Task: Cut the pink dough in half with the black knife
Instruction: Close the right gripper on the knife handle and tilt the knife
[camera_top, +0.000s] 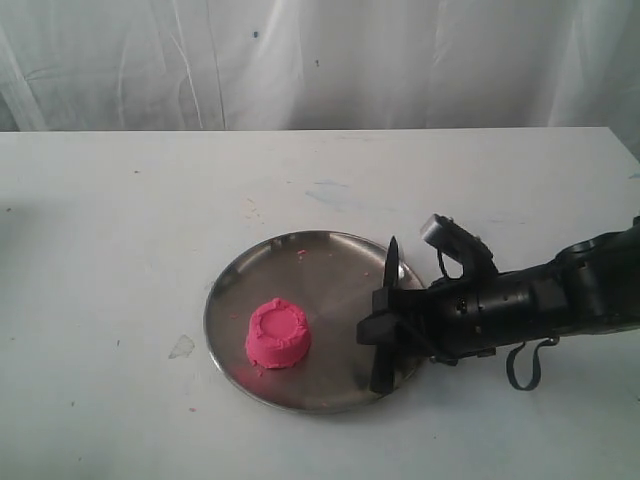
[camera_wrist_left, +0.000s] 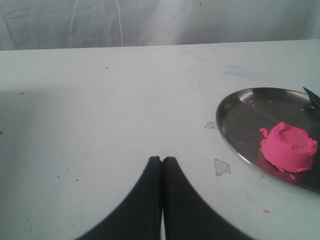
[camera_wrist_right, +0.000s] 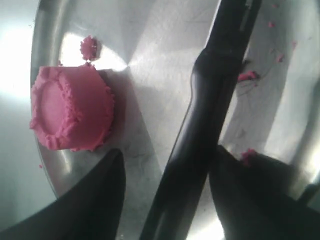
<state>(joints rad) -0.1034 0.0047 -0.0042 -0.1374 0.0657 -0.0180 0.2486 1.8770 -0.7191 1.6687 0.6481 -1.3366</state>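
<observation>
the pink dough (camera_top: 278, 333) sits whole in the round steel plate (camera_top: 330, 262) on the white table (camera_top: 120, 220). the right gripper (camera_top: 385, 330) hovers over the plate's right side, jaws spread wide around the black knife (camera_top: 389, 275); whether they touch it is unclear. the left gripper (camera_wrist_left: 161, 165) has its jaws pressed together, empty

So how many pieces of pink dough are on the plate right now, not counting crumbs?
1. The pink dough is a single uncut lump on the left part of the plate, apart from the black knife over the plate's right side. No second piece shows in any view.
</observation>
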